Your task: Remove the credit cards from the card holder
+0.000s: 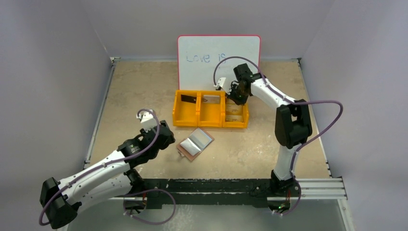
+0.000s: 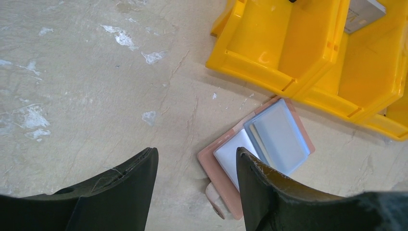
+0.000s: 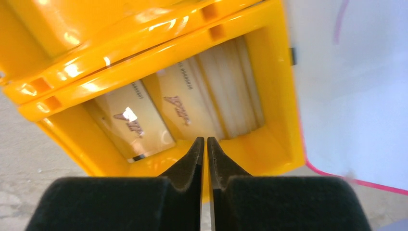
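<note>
**Overhead and wrist views, read left to right.** I am holding the left end effector wide and empty, low over the surface, with one finger overlapping the near edge of the card holder. The holder is lying open, pockets up, just in front of the orange tray; I cannot tell whether the two are touching. In the tray I am reading a black card in the left compartment, a greyish card in the middle one and a beige card in the right one. The right end effector is hanging over that right compartment, in front of the whiteboard, its fingers drawn almost together with nothing between them. I am judging the step in hand to be the pick-up of the beige card. The next move is calling for the right arm to lift the card clear of the tray wall and bring it to the pockets, with the left end effector pinning the holder if needed. Glare on the clear pockets is hiding whether the pale strip under the film is a card edge or a seam. In the right wrist view the beige card is appearing twice, and I cannot tell a second card from a reflection in the glossy wall. The left wrist view is cutting off most of the tray.
</note>
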{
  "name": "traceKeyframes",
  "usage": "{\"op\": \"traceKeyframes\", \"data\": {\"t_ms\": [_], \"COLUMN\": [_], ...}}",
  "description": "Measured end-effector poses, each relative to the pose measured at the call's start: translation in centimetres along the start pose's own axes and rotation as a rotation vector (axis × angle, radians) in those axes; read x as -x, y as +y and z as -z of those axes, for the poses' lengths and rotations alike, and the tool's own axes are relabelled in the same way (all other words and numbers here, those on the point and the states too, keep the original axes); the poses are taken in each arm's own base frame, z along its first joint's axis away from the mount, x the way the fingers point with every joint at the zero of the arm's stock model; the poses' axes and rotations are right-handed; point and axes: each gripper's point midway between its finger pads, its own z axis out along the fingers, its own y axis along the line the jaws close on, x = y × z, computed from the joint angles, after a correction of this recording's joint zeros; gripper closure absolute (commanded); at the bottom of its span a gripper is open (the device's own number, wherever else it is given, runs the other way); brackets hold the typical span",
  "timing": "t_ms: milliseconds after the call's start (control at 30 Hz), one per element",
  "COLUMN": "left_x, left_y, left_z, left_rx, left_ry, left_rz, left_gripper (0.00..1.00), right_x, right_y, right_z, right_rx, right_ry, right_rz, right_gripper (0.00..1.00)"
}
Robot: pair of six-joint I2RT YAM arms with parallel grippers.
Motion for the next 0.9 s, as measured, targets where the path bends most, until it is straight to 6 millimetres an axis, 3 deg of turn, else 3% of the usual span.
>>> {"op": "traceKeyframes", "data": {"t_ms": [233, 367, 400, 467, 567, 633, 700, 800, 833, 867, 900], "left_x": [0.0, -0.2, -0.3, -0.5, -0.9, -1.4, -1.9, -3.2, -3.7, -4.2, -4.8], "left_y": [0.0, 0.1, 0.1, -0.1, -0.6, -0.9, -1.4, -2.0, -2.1, -2.1, -2.1], "left_z": [0.0, -0.2, -0.3, -0.4, -0.8, -1.1, -1.5, -2.3, -2.5, -2.7, -2.9], "left_rx": [0.003, 0.011, 0.012, 0.011, 0.006, 0.002, -0.007, -0.030, -0.033, -0.036, -0.041], "left_ry": [0.000, 0.005, 0.007, 0.014, 0.030, 0.047, 0.065, 0.100, 0.113, 0.127, 0.143], "left_rz": [-0.001, -0.007, -0.008, -0.007, -0.004, -0.002, 0.008, 0.020, 0.020, 0.023, 0.028], "left_gripper": [0.40, 0.39, 0.39, 0.38, 0.38, 0.38, 0.38, 0.39, 0.39, 0.39, 0.40], "right_x": [1.9, 4.2, 5.0, 6.7, 8.8, 9.8, 10.0, 9.5, 8.9, 9.7, 9.9], "right_y": [-3.1, -4.0, -3.7, -2.5, 0.7, 3.2, 7.1, 15.1, 16.6, 19.9, 21.5], "right_z": [2.7, 6.9, 8.3, 11.1, 13.5, 13.2, 10.4, 5.0, 3.5, 2.9, 2.4], "right_rx": [-0.200, -0.335, -0.354, -0.352, -0.231, -0.101, 0.041, 0.202, 0.218, 0.275, 0.293], "right_ry": [-0.095, -0.277, -0.352, -0.528, -0.755, -0.840, -0.854, -0.706, -0.653, -0.618, -0.594], "right_rz": [-0.030, -0.174, -0.231, -0.348, -0.522, -0.610, -0.708, -0.772, -0.802, -0.758, -0.745], "right_gripper": [0.90, 0.77, 0.71, 0.70, 0.68, 0.61, 0.59, 0.62, 0.62, 0.62, 0.62]}}
